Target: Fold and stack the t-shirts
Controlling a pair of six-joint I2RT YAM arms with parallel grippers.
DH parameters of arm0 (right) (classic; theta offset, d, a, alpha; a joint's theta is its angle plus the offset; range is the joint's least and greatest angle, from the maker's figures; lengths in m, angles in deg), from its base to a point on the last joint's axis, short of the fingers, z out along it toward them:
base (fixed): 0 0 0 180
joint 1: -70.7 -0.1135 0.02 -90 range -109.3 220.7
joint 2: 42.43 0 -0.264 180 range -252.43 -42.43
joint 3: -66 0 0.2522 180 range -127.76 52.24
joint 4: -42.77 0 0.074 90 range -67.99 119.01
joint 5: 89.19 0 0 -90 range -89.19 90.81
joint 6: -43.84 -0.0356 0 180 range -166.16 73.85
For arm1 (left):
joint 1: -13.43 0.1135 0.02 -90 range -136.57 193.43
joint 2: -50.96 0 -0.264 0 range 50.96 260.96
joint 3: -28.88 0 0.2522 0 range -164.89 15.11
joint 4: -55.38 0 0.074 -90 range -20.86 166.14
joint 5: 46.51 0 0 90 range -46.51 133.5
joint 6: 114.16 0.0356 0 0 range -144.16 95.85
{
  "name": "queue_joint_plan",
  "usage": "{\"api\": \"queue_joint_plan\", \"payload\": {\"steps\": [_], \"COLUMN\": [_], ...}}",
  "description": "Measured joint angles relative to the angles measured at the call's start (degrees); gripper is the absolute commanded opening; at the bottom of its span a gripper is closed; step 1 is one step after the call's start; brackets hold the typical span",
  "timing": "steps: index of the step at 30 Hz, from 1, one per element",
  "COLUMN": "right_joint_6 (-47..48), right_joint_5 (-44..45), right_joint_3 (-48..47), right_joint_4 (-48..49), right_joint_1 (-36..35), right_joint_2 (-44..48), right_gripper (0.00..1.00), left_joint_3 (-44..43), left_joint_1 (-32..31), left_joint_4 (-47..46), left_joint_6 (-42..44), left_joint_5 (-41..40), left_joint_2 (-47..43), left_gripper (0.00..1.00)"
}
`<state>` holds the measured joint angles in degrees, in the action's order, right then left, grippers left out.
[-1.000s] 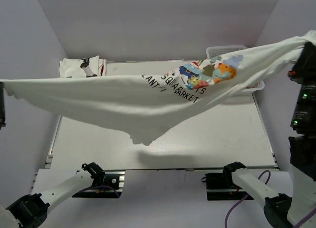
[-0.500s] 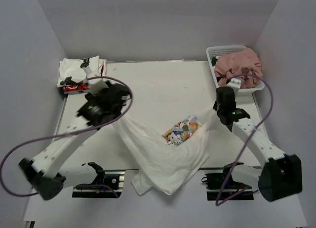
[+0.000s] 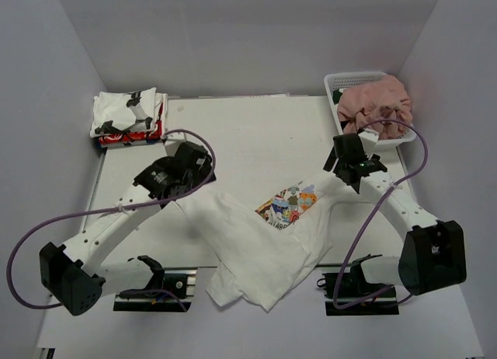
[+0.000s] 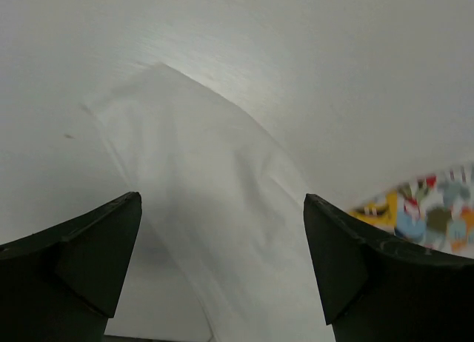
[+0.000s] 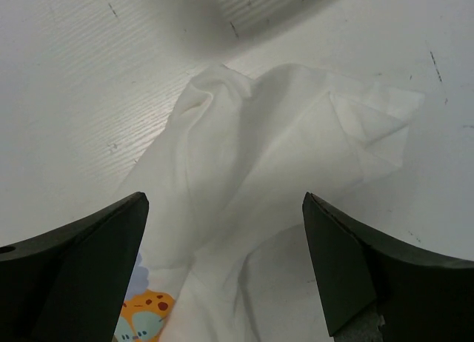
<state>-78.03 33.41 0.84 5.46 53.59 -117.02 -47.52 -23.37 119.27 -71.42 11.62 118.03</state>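
White t-shirt (image 3: 256,254) lies crumpled on the table (image 3: 256,134), spread from the centre toward 6 o'clock, where its lower folds hang over the near edge between the two arm bases. Its coloured cartoon print (image 3: 289,206) faces up near the middle of the table; a line of dark lettering runs just under it, too creased and small to read. The left gripper (image 3: 203,171) hovers at about 9 o'clock above one outstretched end of the shirt, jaws spread wide and holding nothing, with bare cloth showing between the fingers in its wrist view. The right gripper (image 3: 342,166) stands at about 3 o'clock over the opposite end, likewise fully parted and empty, a bunched sleeve lying below it. At 10 o'clock, in the far left corner, sits a folded white-and-black t-shirt (image 3: 128,109) on top of a folded red t-shirt (image 3: 116,139). At 2 o'clock a white mesh basket (image 3: 353,79) holds a heaped dusty pink t-shirt (image 3: 378,102), just beyond the right gripper.
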Motion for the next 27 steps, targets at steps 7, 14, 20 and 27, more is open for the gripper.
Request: {"api": "queue_joint_plan", "payload": {"steps": [7, 14, 20, 27], "right_joint_6": [-2.47, -2.40, -2.47, -2.47], "right_joint_5": [-2.62, -6.08, -8.44, -11.21], "right_joint_3": [3.41, 4.57, 6.78, 7.43], "right_joint_4": [-2.12, -1.84, -0.57, 0.52], "right_joint_1": [2.27, 3.74, 5.53, 6.86], "right_joint_2": [1.60, 1.55, 0.85, 0.15], "right_gripper": [0.90, 0.90, 0.90, 0.90], "left_joint_3": [4.83, 1.29, -5.60, -4.44], "left_joint_1": [-11.61, -32.72, -47.41, -57.75], "left_joint_4": [-9.88, -10.67, -10.49, -10.16], "left_joint_6": [8.09, 9.14, 9.29, 6.99], "left_joint_5": [20.90, 24.70, 25.22, 25.18], "left_joint_2": [9.38, 17.07, 23.78, 30.36], "left_gripper": [1.00, 1.00, 0.90, 0.76]}}
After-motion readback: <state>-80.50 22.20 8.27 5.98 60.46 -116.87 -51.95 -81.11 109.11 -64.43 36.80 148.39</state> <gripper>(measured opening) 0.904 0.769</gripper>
